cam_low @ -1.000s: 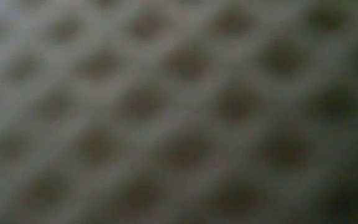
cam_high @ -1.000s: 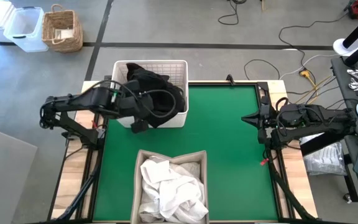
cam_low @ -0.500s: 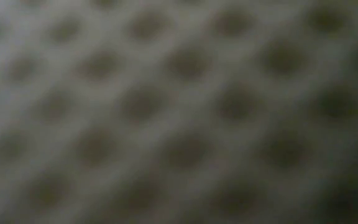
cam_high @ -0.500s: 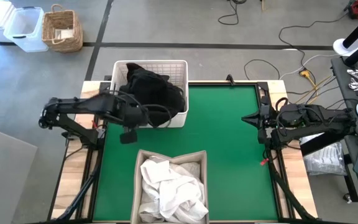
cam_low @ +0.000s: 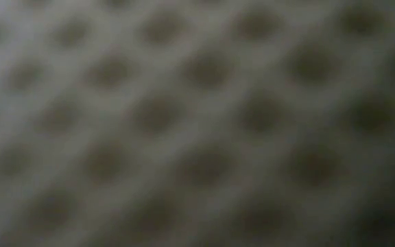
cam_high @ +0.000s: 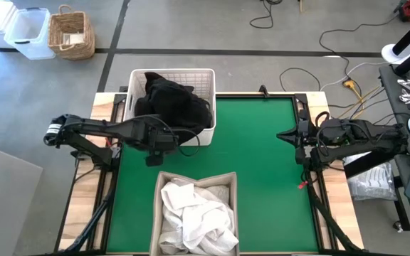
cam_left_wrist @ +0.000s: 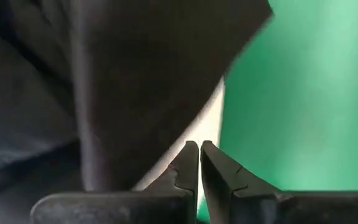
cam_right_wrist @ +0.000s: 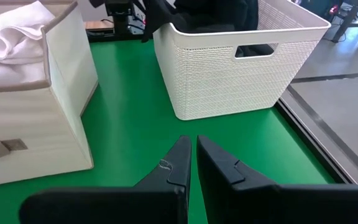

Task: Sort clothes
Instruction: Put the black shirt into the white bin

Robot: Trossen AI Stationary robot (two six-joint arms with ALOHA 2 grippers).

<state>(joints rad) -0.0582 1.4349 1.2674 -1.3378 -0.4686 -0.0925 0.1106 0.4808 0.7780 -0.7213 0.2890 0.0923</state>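
At the bench's (cam_high: 262, 178) far left corner, dark clothes (cam_high: 173, 107) fill the white basket (cam_high: 206, 78); white clothes (cam_high: 194, 213) fill the near bin (cam_high: 161, 178). Both claws, left (cam_high: 151, 158) and right (cam_high: 282, 135), are closed and empty. Sorting looks nearly finished; tucking in the overhanging dark cloth with the left arm remains.

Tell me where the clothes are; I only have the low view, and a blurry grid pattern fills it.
Observer: The dark clothes are heaped in the white basket, spilling over its front.
Operator: And the white ones?
Observer: The white clothes fill the beige fabric box at the green mat's near edge.
Operator: Is either gripper holding anything?
Observer: No. The left gripper is shut and empty beside the basket; the right gripper is shut and empty at the mat's right edge.
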